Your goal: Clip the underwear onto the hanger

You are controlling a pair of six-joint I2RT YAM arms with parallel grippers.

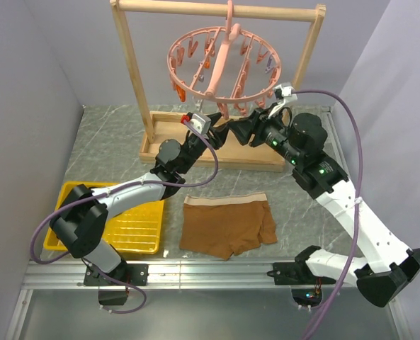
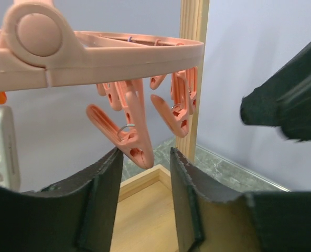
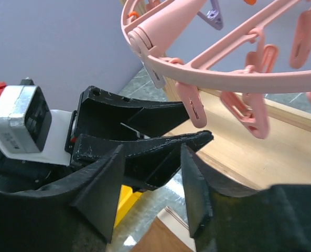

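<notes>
Grey marbled tabletop point(image 1: 103, 149), near edge: the brown underwear point(image 1: 227, 227) lies flat between the arm bases, untouched, just right of a yellow tray point(image 1: 135, 227). Farther in, the left gripper point(image 2: 143, 157), jaws narrowly parted, brackets the tip of one pink clip point(image 2: 131, 139). The right gripper point(image 3: 152, 152) faces it, jaws apart and empty. Above them the hanger point(image 2: 118, 50) hangs from a wooden rack point(image 1: 130, 64).

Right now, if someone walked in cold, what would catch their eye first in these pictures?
The salmon-pink hanger hangs from the wooden rack at the back. Both arms reach up under its ring, the left gripper open with its fingers either side of one clip, the right gripper open beside it. The brown underwear lies flat on the table in front, untouched.
</notes>
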